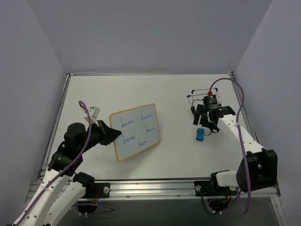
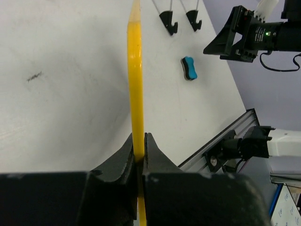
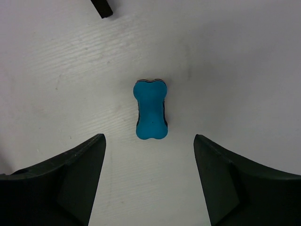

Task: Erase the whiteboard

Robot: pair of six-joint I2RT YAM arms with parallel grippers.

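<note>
The whiteboard (image 1: 135, 131) has a yellow frame and several blue handwritten words on it. My left gripper (image 1: 111, 134) is shut on its left edge; in the left wrist view the yellow frame (image 2: 136, 84) runs edge-on between my closed fingers (image 2: 139, 150). A small blue bone-shaped eraser (image 1: 200, 134) lies on the table at the right. My right gripper (image 1: 206, 123) is open and hovers just above it. In the right wrist view the eraser (image 3: 151, 109) lies ahead of the gap between the wide-open fingers (image 3: 149, 150). It also shows in the left wrist view (image 2: 189, 68).
A small white bracket left of the board is mounted on my left wrist. A wire stand with black feet (image 1: 195, 101) sits behind my right gripper. The table's metal front rail (image 1: 155, 186) runs along the near edge.
</note>
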